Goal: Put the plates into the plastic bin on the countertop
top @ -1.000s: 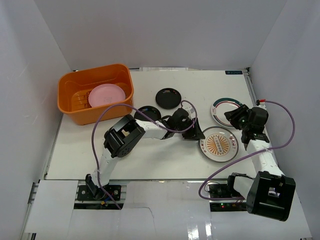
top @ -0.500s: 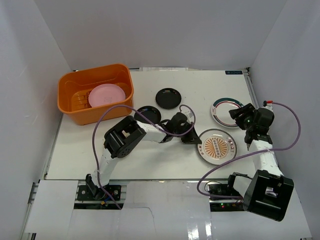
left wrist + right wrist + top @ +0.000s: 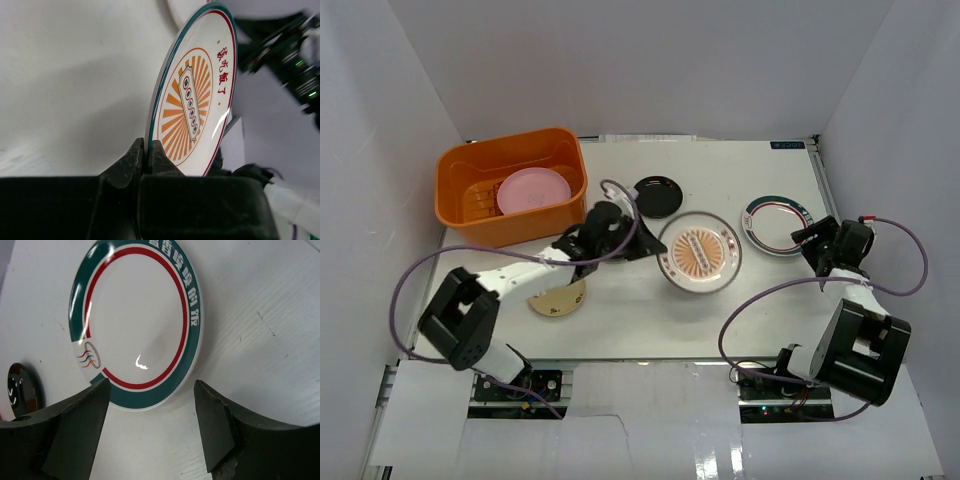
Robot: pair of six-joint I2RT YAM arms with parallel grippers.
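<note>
White countertop (image 3: 640,320) is shown with a pink plate (image 3: 533,189) lying inside the bin (image 3: 460,215). Right of the bin, the sunburst plate (image 3: 699,251) is pinched by its rim in the left gripper (image 3: 148,151); farther right, the right gripper (image 3: 151,387) is held wide apart before the green-rimmed plate (image 3: 135,315).

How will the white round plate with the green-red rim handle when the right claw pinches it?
Probably stiff: the white round green-red-rimmed plate keeps a crisp, even edge. Likely slippery: its glaze shows a sharp highlight. It lies flat on the white countertop, so the open right claw may slide it before gripping.
</note>
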